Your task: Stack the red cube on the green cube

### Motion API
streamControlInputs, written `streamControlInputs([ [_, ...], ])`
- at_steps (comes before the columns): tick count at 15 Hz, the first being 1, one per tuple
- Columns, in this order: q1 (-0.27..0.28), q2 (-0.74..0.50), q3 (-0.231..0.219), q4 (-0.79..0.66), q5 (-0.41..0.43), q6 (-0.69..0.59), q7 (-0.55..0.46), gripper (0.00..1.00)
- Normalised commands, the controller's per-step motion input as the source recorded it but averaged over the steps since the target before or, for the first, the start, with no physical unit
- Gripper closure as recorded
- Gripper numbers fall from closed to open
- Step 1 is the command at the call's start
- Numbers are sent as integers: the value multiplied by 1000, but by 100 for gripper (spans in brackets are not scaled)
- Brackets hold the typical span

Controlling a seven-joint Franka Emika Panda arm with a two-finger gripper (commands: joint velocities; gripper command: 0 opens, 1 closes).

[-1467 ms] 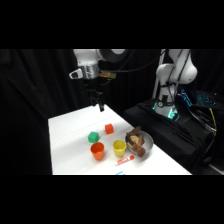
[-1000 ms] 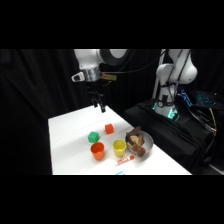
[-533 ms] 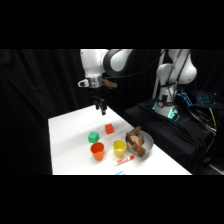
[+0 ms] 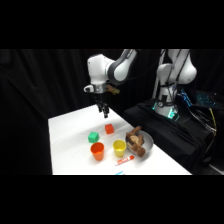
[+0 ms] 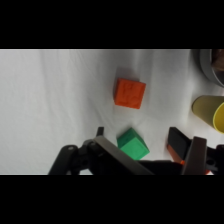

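Your red cube (image 4: 109,129) sits on the white desk (image 4: 70,145), below your claw (image 4: 104,113) and slightly to the side, untouched. The green cube (image 4: 93,136) rests just beside it, apart, farther toward the desk's near edge. In the wrist view the red cube (image 5: 129,93) lies ahead of the fingers (image 5: 184,145), which stand spread, holding nothing; the green cube (image 5: 133,144) lies between them. You hover high, likely to line up over the red one before descending. The orange cup (image 4: 97,150), yellow cup (image 4: 119,148) and bowl (image 4: 146,142) stand beyond, clear of your path.
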Motion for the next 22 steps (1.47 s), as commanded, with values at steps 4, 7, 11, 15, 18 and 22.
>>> streamControlInputs([
  [4, -69, 78, 74, -137, 215, 347, -87, 0],
  [7, -101, 114, 111, -84, 215, 348, -102, 0],
  [11, -112, 98, 103, -65, 103, 312, -54, 0],
  [15, -84, 88, 70, -73, -38, 297, 43, 0],
  [18, -86, 57, 91, -77, -62, 229, 70, 0],
  [22, -110, 32, 114, -83, -42, 204, 59, 0],
])
